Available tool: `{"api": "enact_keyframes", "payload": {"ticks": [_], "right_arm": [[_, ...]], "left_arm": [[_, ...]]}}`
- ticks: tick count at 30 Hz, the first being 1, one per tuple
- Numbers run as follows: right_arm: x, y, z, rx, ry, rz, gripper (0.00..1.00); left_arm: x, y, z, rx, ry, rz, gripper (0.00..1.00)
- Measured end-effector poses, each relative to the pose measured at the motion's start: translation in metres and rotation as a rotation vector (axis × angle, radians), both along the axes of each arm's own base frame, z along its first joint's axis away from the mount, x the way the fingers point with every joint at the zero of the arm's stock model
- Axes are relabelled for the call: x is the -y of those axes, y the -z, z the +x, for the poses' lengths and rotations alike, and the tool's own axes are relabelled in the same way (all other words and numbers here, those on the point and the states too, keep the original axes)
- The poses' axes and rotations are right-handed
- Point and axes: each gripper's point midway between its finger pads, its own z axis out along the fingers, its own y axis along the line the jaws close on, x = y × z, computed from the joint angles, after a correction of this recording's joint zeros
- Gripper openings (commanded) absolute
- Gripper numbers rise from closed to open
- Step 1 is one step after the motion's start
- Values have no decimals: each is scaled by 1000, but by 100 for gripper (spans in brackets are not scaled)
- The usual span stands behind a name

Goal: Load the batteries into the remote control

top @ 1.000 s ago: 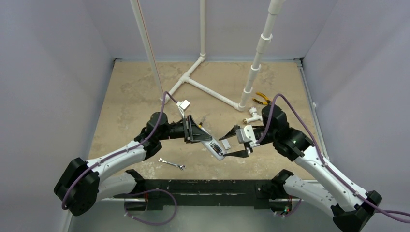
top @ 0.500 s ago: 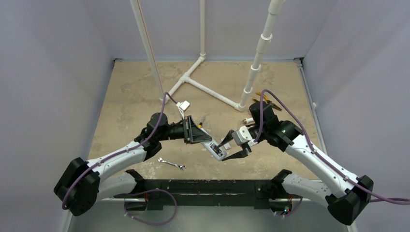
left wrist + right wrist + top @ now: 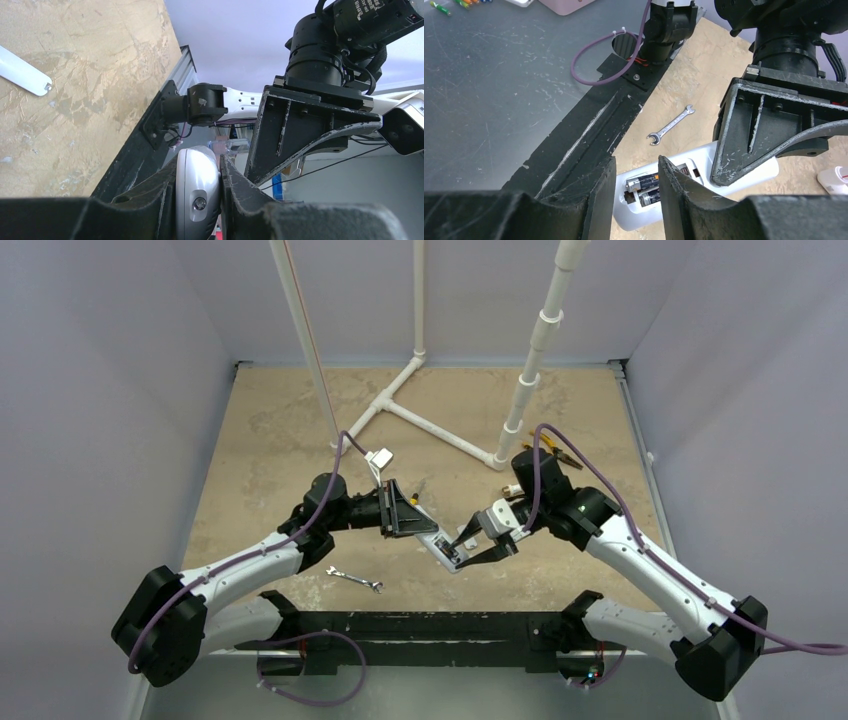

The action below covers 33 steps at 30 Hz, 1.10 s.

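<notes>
1. Remote (image 3: 447, 546) – being held clear of the table (image 3: 270, 440), between the 2 arms and near the front rail. Its open battery bay is facing the right wrist camera.
2. Left gripper (image 3: 199, 172) – clamping fully on the remote's body, 1 finger on each long side.
3. Right gripper (image 3: 636, 167) – jaws standing part-way apart, with nothing visibly held. Its fingers are straddling the bay end of the remote; whether they are touching it cannot be told.
4. Batteries (image 3: 646, 189) – 2 lying side by side in the bay, ends showing between the right fingers. The upper one is looking slightly tilted; whether either is fully seated cannot be told.
5. Step in hand (judged) – seating the batteries, so the task is looking well advanced.
6. Next move (judged) – calling for a light, square press on the raised battery while the left gripper is bracing the remote. After that the bay is needing its cover, which I am not identifying with certainty in any view.
7. Wrench (image 3: 355, 580) – lying flat on the table well apart from both grippers, and playing no part in this step.
</notes>
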Motion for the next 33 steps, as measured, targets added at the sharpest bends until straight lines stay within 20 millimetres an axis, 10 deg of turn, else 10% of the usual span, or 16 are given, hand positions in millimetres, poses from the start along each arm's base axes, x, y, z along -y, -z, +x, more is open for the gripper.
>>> {"api": "enact_keyframes", "payload": {"ticks": [33], "right_arm": [[0, 17, 5, -23, 12, -58, 29]], "left_arm": [[0, -5, -1, 19, 8, -16, 0]]}}
